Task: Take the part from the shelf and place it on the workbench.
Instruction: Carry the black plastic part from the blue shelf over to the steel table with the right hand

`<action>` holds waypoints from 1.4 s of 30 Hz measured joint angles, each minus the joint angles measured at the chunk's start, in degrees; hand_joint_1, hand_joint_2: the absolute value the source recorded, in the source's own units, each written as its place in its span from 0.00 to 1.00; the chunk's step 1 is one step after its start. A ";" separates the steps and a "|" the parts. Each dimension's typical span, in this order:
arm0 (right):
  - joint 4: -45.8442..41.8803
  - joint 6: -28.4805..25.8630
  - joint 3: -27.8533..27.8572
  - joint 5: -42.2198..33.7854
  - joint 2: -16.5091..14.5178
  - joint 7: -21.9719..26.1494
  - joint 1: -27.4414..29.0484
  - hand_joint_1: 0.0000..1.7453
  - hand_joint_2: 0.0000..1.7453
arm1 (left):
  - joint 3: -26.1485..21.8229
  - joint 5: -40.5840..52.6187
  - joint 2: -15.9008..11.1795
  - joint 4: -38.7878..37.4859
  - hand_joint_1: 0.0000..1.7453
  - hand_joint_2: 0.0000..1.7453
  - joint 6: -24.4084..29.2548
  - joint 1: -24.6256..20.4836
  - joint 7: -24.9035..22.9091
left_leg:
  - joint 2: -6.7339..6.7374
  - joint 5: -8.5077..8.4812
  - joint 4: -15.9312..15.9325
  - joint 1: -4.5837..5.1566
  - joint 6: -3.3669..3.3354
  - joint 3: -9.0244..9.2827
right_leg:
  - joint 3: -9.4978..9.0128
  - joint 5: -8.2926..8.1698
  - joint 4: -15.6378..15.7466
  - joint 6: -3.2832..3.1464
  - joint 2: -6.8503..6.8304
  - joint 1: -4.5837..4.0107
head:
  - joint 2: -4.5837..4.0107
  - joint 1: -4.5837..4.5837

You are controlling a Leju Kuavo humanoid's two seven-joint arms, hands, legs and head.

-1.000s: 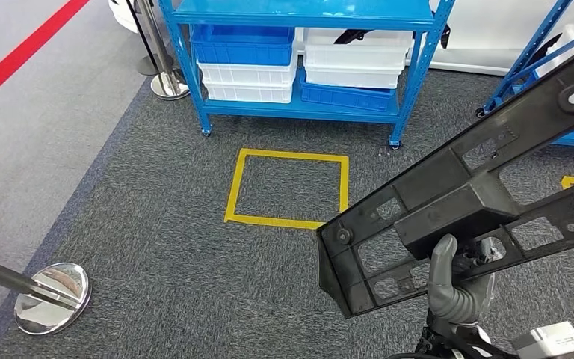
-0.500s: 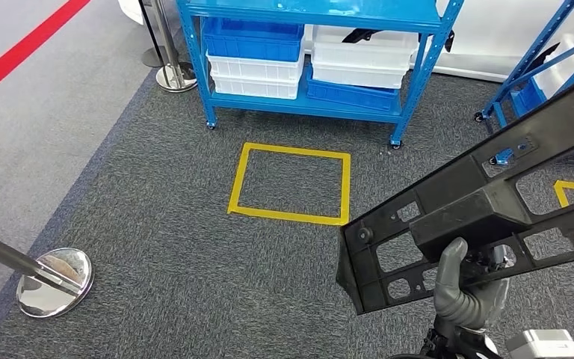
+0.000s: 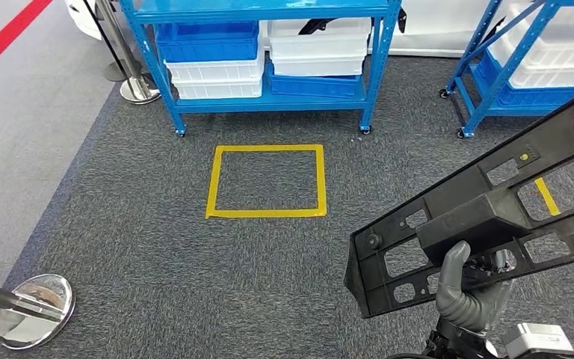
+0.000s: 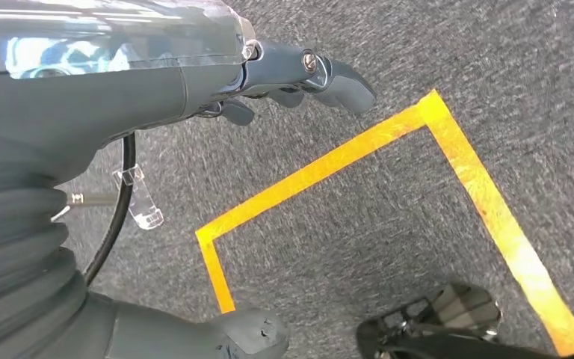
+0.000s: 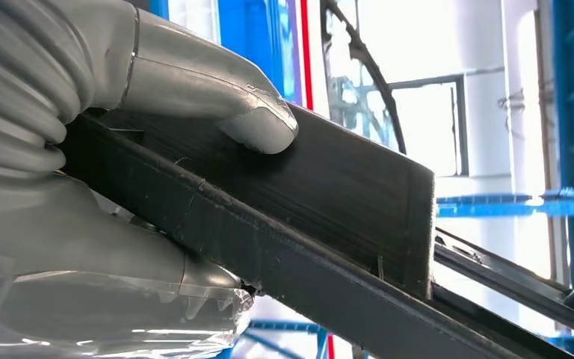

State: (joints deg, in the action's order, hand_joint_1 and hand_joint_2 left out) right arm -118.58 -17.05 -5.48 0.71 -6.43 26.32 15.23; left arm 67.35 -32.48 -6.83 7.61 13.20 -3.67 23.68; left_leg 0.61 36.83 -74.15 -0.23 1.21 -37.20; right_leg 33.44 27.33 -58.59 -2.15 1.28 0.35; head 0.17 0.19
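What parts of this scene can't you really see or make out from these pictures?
- Black part: its far end is cut off by the head view's right edge.
- Right hand: its fingers are hidden behind the part.
- White bin: the dark item inside is too small to identify.

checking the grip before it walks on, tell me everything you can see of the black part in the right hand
The black part is a long, flat frame of matte, plastic-looking material, pierced by rectangular cut-outs and round holes, with a raised solid block at its middle. It is tilted, its near end low over the grey carpet and its far end rising out of the picture. The right hand grips it at the block from below, thumb pressed on the block's face. Nothing else touches it.
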 joint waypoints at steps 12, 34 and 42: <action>0.32 -0.52 0.64 1.48 -0.50 0.29 -0.09 1.00 1.00 | 0.71 0.54 -0.01 -0.24 0.00 1.00 0.36 -0.31 -0.20 | -1.76 -9.17 18.12 -0.09 -3.05 8.14 | 3.50 1.75 -4.59 2.71 1.55 0.01 | 0.01 0.55; -2.86 -4.89 -0.08 7.30 -0.72 2.37 0.29 1.00 1.00 | 3.60 1.68 0.33 -0.23 0.00 1.00 1.51 -0.18 -3.52 | -1.55 -4.49 7.71 -0.42 -0.25 4.54 | 0.51 -0.50 -0.41 0.70 2.86 0.27 | 0.01 0.27; -2.99 -4.79 -0.38 6.86 -0.72 1.90 0.24 1.00 1.00 | 4.06 1.52 0.25 -0.24 0.00 1.00 1.48 -0.35 -3.74 | -2.77 -8.15 17.16 -0.57 -2.32 8.25 | 3.27 0.12 -3.04 3.25 4.08 0.43 | 0.00 0.55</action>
State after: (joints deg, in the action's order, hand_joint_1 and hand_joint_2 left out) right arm -121.57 -21.83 -5.86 7.57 -7.15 28.22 15.48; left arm 71.41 -30.97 -6.58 7.37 14.68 -4.02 19.94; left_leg -2.16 28.69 -56.99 -0.81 -1.11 -28.95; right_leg 36.71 27.45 -61.63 1.10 5.36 0.78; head 0.17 0.74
